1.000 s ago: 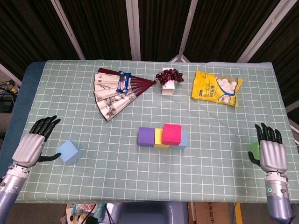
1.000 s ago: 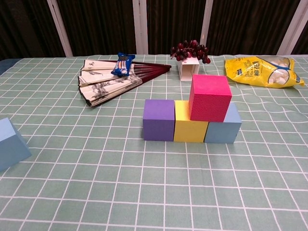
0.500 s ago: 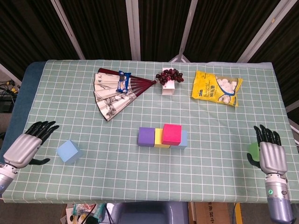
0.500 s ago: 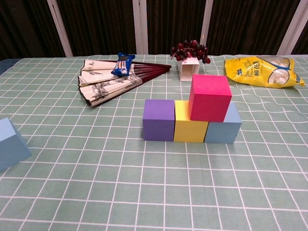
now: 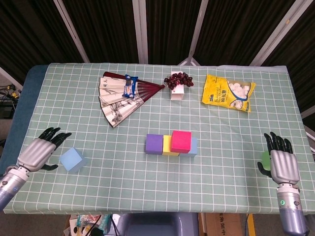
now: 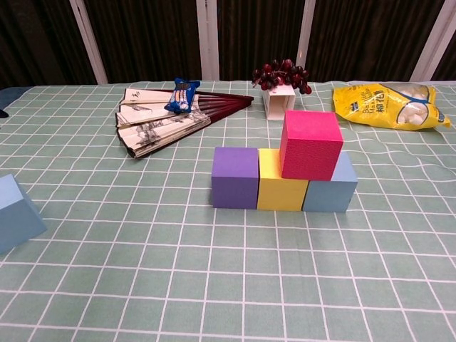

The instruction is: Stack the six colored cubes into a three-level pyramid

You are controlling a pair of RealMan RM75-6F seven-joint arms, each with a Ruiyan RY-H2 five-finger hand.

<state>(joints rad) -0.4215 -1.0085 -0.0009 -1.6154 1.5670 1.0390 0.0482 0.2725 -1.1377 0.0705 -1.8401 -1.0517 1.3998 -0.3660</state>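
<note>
Cubes sit in a row at the middle of the checked green tablecloth: a purple cube on the left, a yellow cube touching it in the middle, and a pale blue cube on the right end. A pink cube rests on top, straddling the yellow and pale blue ones. A second light blue cube lies well apart at the near left, just beside the left hand, which holds nothing, its dark fingers spread and pointing toward the far right, not touching the cube. At the near right edge the right hand stands with fingers apart and pointing far, and a green cube shows partly behind it; whether the hand touches it cannot be told. Along the far side lie a folding fan with a small blue packet on it, a white box topped with dark grapes, and a yellow snack bag.
</note>
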